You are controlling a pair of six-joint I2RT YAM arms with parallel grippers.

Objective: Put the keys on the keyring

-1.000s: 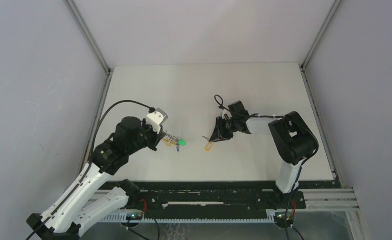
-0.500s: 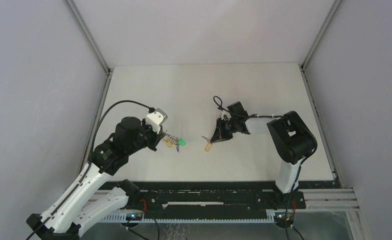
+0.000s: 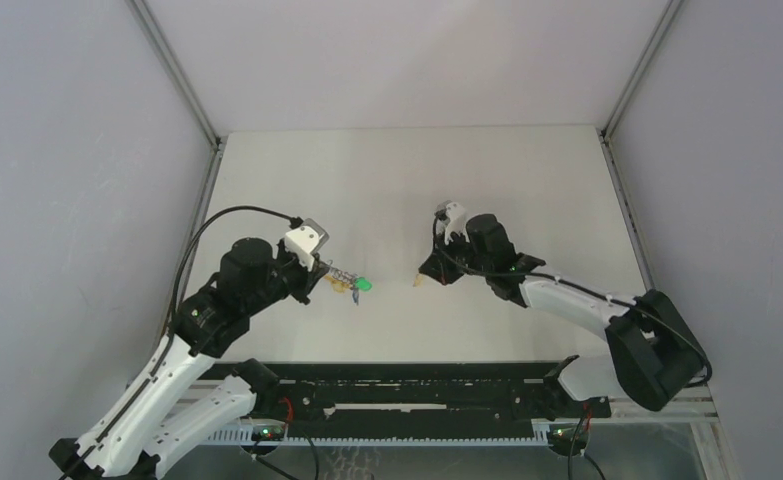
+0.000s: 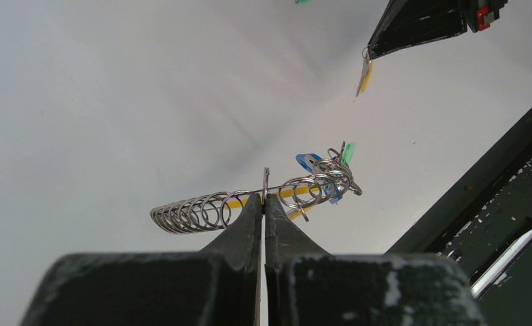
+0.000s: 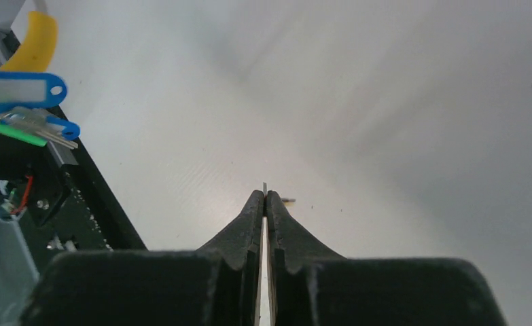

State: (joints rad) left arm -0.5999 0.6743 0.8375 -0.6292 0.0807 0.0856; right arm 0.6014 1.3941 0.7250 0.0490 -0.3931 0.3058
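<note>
My right gripper has just snapped shut from part-open. The orange key, which lay on the table a second ago, now hangs from its tips and seems lifted off the surface. The right arm has also swung round, elbow out to the side. From my right wrist only a thin metal sliver shows between the closed tips. My left gripper stays fully closed, pinching a thin wire of the keyring and holding it up. The yellow, blue and green keys are bunched at its far end. I judge that at least 3 keys are already threaded and 1 is in hand. The 2 grippers are near each other but not touching. Next I must bring the key's hole to the ring's opening.
</note>
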